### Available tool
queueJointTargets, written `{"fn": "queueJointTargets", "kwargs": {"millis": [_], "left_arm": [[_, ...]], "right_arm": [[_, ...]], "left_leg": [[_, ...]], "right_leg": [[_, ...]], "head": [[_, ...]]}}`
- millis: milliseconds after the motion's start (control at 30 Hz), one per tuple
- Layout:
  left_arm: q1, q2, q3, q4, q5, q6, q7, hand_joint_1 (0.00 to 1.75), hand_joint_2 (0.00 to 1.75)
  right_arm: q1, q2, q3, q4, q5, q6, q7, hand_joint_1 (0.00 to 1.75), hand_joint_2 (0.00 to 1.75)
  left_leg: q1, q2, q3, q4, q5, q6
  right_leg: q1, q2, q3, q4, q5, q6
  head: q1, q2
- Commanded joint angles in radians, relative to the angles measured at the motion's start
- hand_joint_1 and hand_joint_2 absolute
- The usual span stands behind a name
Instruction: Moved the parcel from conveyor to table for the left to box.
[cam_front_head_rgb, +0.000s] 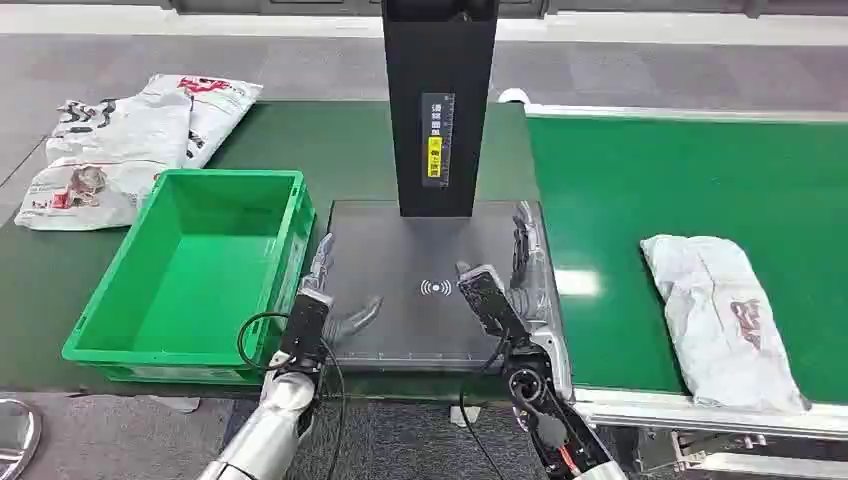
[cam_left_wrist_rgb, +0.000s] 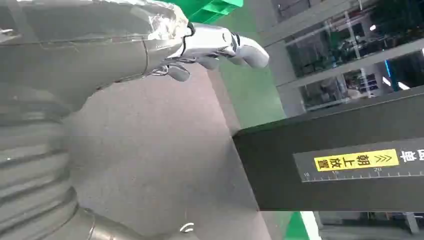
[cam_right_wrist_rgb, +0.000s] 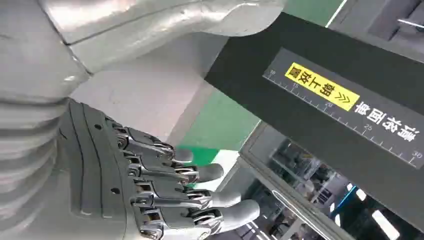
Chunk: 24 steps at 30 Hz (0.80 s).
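A white crumpled parcel (cam_front_head_rgb: 722, 318) lies on the green conveyor belt (cam_front_head_rgb: 680, 190) at the right. My right hand (cam_front_head_rgb: 500, 285) hovers over the dark scanner plate (cam_front_head_rgb: 420, 300), fingers spread and empty, well left of the parcel; the right wrist view has its fingers (cam_right_wrist_rgb: 165, 200) apart. My left hand (cam_front_head_rgb: 322, 295) hangs at the plate's left edge beside the green crate (cam_front_head_rgb: 200, 265), fingers apart, holding nothing; its fingers (cam_left_wrist_rgb: 220, 45) extend over the plate in the left wrist view.
A black post (cam_front_head_rgb: 438, 100) with a yellow label rises from the back of the plate, between my hands. Two white parcels (cam_front_head_rgb: 120, 140) lie on the dark green table behind the empty crate.
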Motion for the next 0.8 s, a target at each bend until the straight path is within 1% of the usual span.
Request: {"fn": "queueJointTargets", "kwargs": {"millis": [33,300,433,467,500,533,567,600,633,667,700,800], "left_arm": [[-0.034,-0.006,0.028,0.051,-0.002,-0.012,0.007,0.00,1.75],[-0.038,-0.009,0.027,0.060,-0.005,-0.013,0.005,0.00,1.75],[-0.059,-0.021,0.025,0.091,-0.008,-0.016,-0.003,0.00,1.75],[-0.069,-0.027,0.028,0.103,-0.001,-0.021,-0.003,0.00,1.75],[-0.084,-0.032,0.029,0.119,0.006,-0.032,-0.002,0.00,1.75],[-0.111,-0.040,0.029,0.150,0.007,-0.027,-0.004,0.00,1.75],[-0.133,-0.044,0.023,0.173,0.008,-0.038,-0.005,0.00,1.75],[-0.157,-0.052,0.021,0.197,0.011,-0.039,-0.007,0.00,1.75],[-0.167,-0.056,0.020,0.208,0.012,-0.040,-0.008,0.00,1.75],[-0.182,-0.062,0.018,0.227,0.017,-0.044,-0.013,0.00,1.75],[-0.184,-0.063,0.018,0.227,0.017,-0.043,-0.013,0.00,1.75],[-0.184,-0.062,0.017,0.233,0.019,-0.042,-0.015,0.00,1.75]], "right_arm": [[0.005,-0.027,-0.010,0.007,0.021,0.003,0.028,0.00,1.75],[0.002,-0.026,-0.018,0.019,0.027,-0.001,0.032,0.00,1.75],[0.023,-0.038,-0.040,0.000,0.047,-0.017,0.032,0.00,1.75],[0.024,-0.044,-0.049,-0.001,0.062,-0.028,0.043,0.00,1.75],[0.016,-0.047,-0.062,0.003,0.076,-0.040,0.055,0.00,1.75],[-0.003,-0.050,-0.077,0.020,0.111,-0.060,0.073,0.00,1.75],[-0.011,-0.055,-0.099,0.025,0.129,-0.086,0.090,0.00,1.75],[-0.017,-0.069,-0.116,0.037,0.167,-0.113,0.117,0.00,1.75],[-0.017,-0.078,-0.129,0.038,0.173,-0.115,0.123,0.00,1.75],[-0.017,-0.087,-0.153,0.048,0.229,-0.155,0.148,0.00,1.75],[-0.016,-0.089,-0.157,0.048,0.230,-0.152,0.148,0.00,1.75],[-0.011,-0.085,-0.166,0.045,0.237,-0.149,0.140,0.00,1.75]], "left_leg": [[0.000,-0.001,0.002,-0.001,0.000,0.000],[0.000,0.000,0.003,-0.001,0.000,0.000],[0.001,-0.001,0.003,-0.001,0.000,0.000],[0.000,-0.002,0.005,-0.002,0.000,0.000],[0.000,-0.003,0.002,-0.001,0.000,0.000],[0.000,-0.003,0.004,-0.002,0.000,0.001],[0.000,-0.003,0.001,-0.001,0.001,0.000],[0.000,-0.003,0.002,-0.001,0.001,0.001],[0.000,-0.004,0.002,-0.001,0.001,0.001],[0.000,-0.004,0.001,0.000,0.001,0.001],[0.000,-0.005,0.002,-0.001,0.001,0.001],[0.000,-0.003,0.002,-0.001,0.001,0.001]], "right_leg": [[0.000,-0.001,0.002,-0.001,0.000,0.000],[0.000,-0.001,0.003,-0.002,0.000,0.000],[0.001,-0.002,0.004,-0.002,0.000,0.000],[0.000,-0.002,0.005,-0.003,-0.001,0.000],[0.001,-0.003,0.003,-0.002,-0.001,0.000],[0.000,-0.004,0.005,-0.003,-0.001,0.000],[0.000,-0.004,0.002,-0.001,0.000,0.000],[0.001,-0.003,0.003,-0.002,0.000,0.000],[0.000,-0.005,0.004,-0.002,0.000,0.000],[0.000,-0.004,0.002,-0.001,0.000,0.000],[0.000,-0.006,0.004,-0.002,0.000,0.000],[0.000,-0.003,0.004,-0.002,0.000,0.001]], "head": [[0.000,0.000],[0.000,0.000],[0.000,0.000],[0.000,0.000],[0.000,0.000],[0.000,0.000],[0.000,0.000],[0.000,0.000],[0.000,0.000],[0.000,0.000],[0.000,0.000],[0.000,0.000]]}}
